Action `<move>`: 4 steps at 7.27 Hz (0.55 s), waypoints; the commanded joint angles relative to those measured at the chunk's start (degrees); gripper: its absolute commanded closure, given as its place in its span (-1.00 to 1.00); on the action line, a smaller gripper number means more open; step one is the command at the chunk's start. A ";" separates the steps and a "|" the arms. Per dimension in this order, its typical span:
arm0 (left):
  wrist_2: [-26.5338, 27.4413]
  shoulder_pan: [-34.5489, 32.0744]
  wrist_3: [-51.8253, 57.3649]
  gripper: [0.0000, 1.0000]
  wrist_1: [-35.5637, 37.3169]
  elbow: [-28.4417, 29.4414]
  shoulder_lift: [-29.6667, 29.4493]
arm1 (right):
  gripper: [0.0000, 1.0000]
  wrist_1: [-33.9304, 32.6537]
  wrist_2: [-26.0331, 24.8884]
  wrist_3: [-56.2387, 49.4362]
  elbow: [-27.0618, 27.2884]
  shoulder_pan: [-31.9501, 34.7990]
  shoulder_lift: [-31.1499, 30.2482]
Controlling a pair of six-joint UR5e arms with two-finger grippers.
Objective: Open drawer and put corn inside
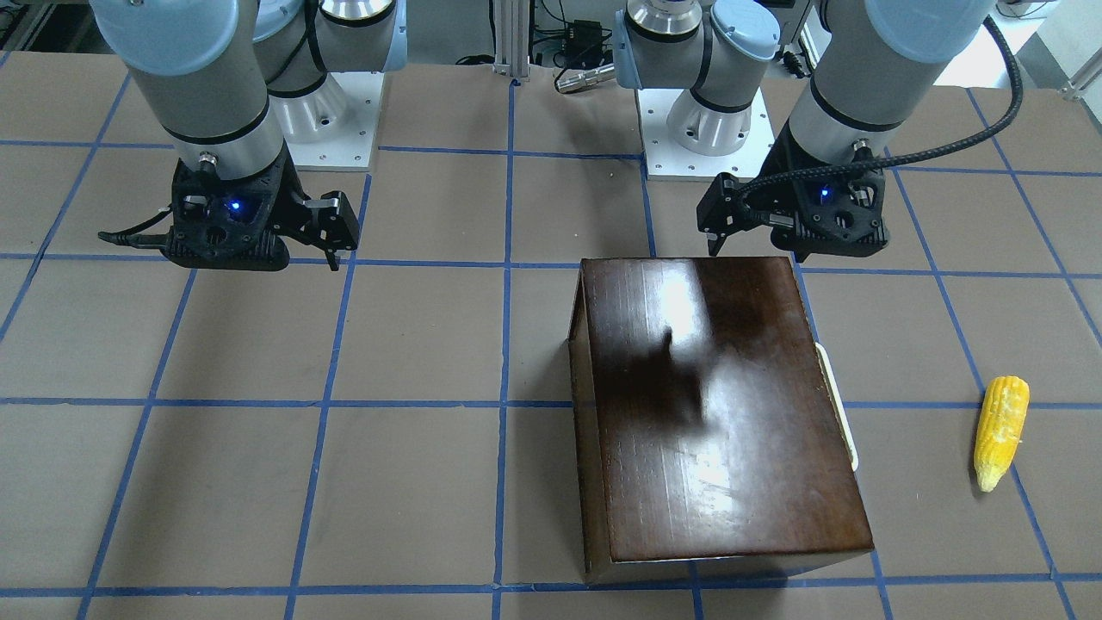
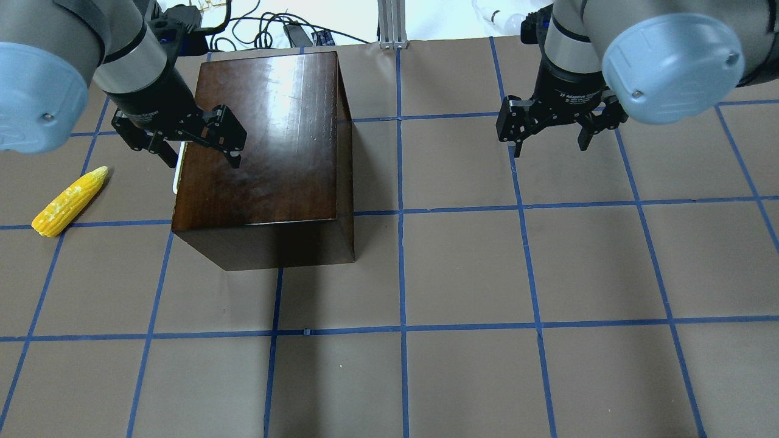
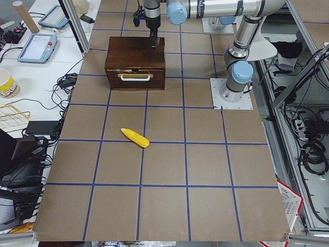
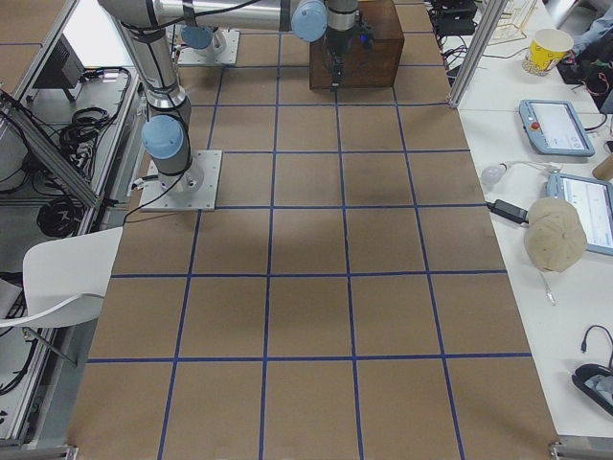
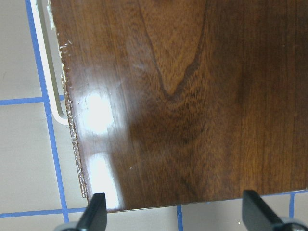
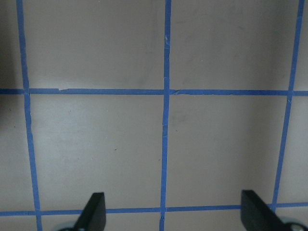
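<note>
Drawer [image 3: 136,81] closed in box [image 2: 268,134], corn [image 2: 68,202] apart on table [image 2: 487,274], left gripper [image 2: 202,159] spread over box, right gripper [image 2: 549,148] spread

Drawer [image 3: 128,83]: dark brown front panel with a cream handle [image 3: 135,76], fully closed, flush in the face of a glossy dark-brown box [image 2: 268,140].

Corn [image 2: 70,201]: yellow cob with rows of kernels, tapering to a point. It lies on its side on the table [image 2: 462,274], well apart from the box on its handle side, tip pointing away from the robot.

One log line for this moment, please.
drawer shut | corn lying apart from box | left gripper open above box | right gripper open, empty
</note>
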 commanded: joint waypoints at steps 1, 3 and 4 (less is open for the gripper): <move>-0.28 0.00 0.00 -1.00 0.09 0.02 -0.08 | -1.00 0.00 0.00 0.00 0.00 0.00 0.00; -0.37 0.00 0.00 -1.00 0.44 0.11 -0.08 | -1.00 0.00 0.00 0.00 0.00 0.00 0.00; -0.11 0.09 0.00 -1.00 0.53 0.11 -0.34 | -1.00 0.00 0.00 0.00 0.00 0.00 0.00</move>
